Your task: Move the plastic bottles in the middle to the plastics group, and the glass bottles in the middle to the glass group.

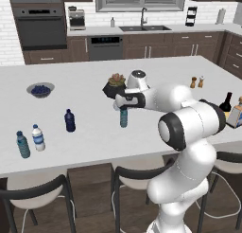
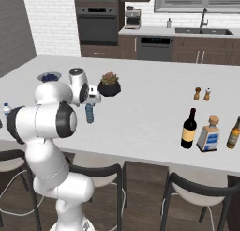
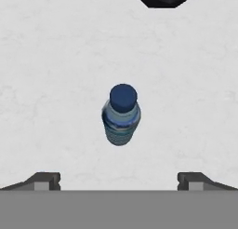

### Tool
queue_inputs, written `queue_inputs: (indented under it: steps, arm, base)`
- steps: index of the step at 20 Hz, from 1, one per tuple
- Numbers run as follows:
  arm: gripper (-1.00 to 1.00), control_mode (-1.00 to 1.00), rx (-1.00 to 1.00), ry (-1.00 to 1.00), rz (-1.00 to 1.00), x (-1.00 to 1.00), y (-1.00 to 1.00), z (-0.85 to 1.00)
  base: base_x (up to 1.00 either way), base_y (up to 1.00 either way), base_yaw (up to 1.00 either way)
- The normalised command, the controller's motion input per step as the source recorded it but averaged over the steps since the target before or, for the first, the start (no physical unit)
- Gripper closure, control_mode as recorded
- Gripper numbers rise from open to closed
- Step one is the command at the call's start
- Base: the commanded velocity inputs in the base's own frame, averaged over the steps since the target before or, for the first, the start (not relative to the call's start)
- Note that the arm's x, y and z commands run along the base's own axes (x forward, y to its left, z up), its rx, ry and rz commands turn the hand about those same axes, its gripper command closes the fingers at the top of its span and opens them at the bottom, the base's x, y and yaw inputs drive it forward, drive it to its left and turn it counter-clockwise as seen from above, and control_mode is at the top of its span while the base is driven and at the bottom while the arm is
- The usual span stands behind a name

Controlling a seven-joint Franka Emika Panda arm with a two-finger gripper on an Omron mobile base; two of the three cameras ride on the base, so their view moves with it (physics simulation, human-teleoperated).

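Bottles come first at your edge of the counter (image 1: 156,71), and they look sorted by kind. On the left stand two small water bottles close together, one with a white label (image 1: 38,137) and one with a blue cap (image 1: 22,144) — that is the plastics side. A dark blue bottle (image 1: 70,120) stands a little apart from them. On the right, the tall wine bottle (image 2: 189,128) stands just beside the squat bottle with the pale label (image 2: 209,134), so the glass part looks done.

One plastic bottle is left in the middle — the teal bottle (image 1: 124,117), standing upright and alone. The gripper (image 1: 123,105) hangs higher than it but a bit short of it, pointing down, so it must move forward before it can come straight down around the cap.

Your jaws are spread wide and hold nothing. From the hand camera, the teal bottle sits halfway between the two tips, a bit ahead of them, with room on both sides. I think nothing touches it.

Just past it is the dark plant pot (image 1: 115,86), so go down straight once over the bottle.
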Motion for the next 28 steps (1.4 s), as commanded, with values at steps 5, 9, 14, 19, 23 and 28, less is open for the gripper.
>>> queue_inputs:
  steps: [5, 9, 14, 19, 23, 28]
  arm:
    - [-1.0, -1.0, 0.01, 0.0, 0.0, 0.15, 0.05, -0.37]
    - [-1.0, -1.0, 0.01, 0.0, 0.0, 0.21, 0.02, -0.35]
    - [-1.0, -1.0, 0.0, 0.0, 0.0, 0.28, 0.0, -0.05]
    - [-1.0, -1.0, 0.0, 0.0, 0.0, 0.23, 0.01, 0.0]
    - [-1.0, -1.0, 0.0, 0.0, 0.0, 0.07, 0.05, 0.0]
    - [-1.0, -1.0, 0.0, 0.0, 0.0, 0.0, 0.07, -0.04]
  base:
    - [0.0, 0.0, 0.0]
    - [0.0, 0.0, 0.0]
    - [0.0, 0.0, 0.0]
    - [0.0, 0.0, 0.0]
    - [0.0, 0.0, 0.0]
    - [0.0, 0.0, 0.0]
